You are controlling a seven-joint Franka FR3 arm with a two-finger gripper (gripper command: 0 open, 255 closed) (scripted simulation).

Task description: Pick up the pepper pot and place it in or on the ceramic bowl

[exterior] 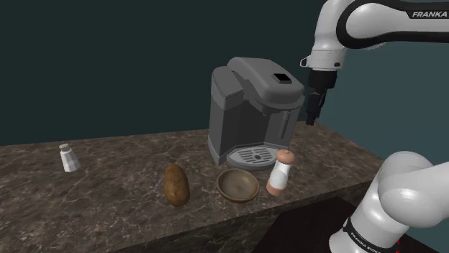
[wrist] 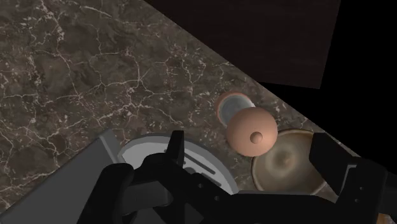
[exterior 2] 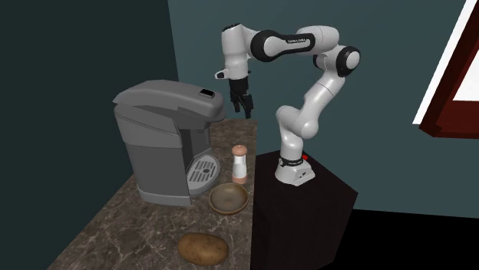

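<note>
Item: pepper pot [exterior: 279, 173], upright on the counter [exterior: 115, 180], just beside the bowl [exterior: 238, 185]. We judge it light, rigid, smooth, easily toppled; we advise gripping the white body below the cap. Pincer [exterior: 311, 116]: spread, empty, high above.

Bowl [wrist: 287, 167]: in the wrist view, rim partly hidden behind the jaws.
Coffee machine [wrist: 137, 151]: in the wrist view, partly covered by the hand.
Arm [exterior: 334, 32]: cut off at the shoulder view's top edge.
Small shaker [exterior: 69, 158]: details too small to tell.

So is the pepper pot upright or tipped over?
Upright: the pepper pot stands on its base on the counter, rounded cap uppermost, beside the bowl.
</note>
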